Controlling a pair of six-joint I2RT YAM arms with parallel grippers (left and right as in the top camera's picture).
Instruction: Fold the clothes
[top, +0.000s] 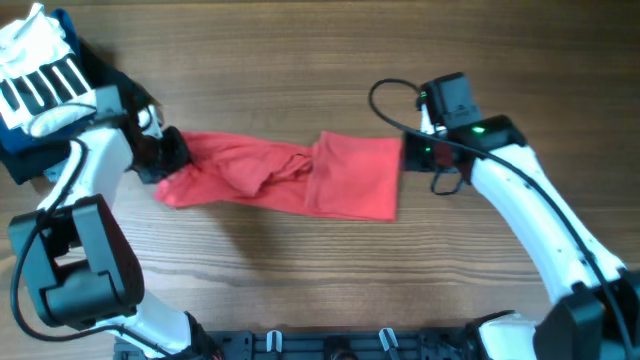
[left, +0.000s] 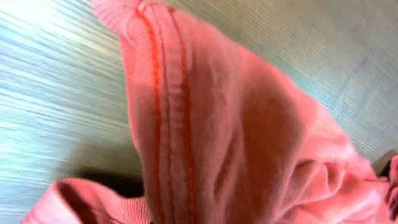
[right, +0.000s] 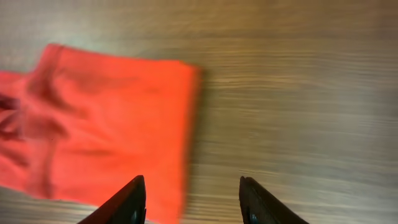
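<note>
The clothes (top: 290, 175), a red T-shirt, lie bunched in a long strip across the middle of the wooden table (top: 300, 60). My left gripper (top: 163, 156) is at the shirt's left end, shut on the gathered cloth. In the left wrist view the red fabric (left: 236, 137) with a stitched seam covers about half the frame and hides the fingers. My right gripper (top: 408, 152) stands just off the shirt's flat right edge. It is open (right: 191, 179), with nothing between its fingers; the shirt's edge (right: 124, 124) lies on the table below and ahead of the left finger. No lettering shows.
A white garment with black stripes (top: 40, 72) lies on navy clothes (top: 18, 155) at the far left corner, behind my left arm. A black cable (top: 385, 95) loops above the right wrist.
</note>
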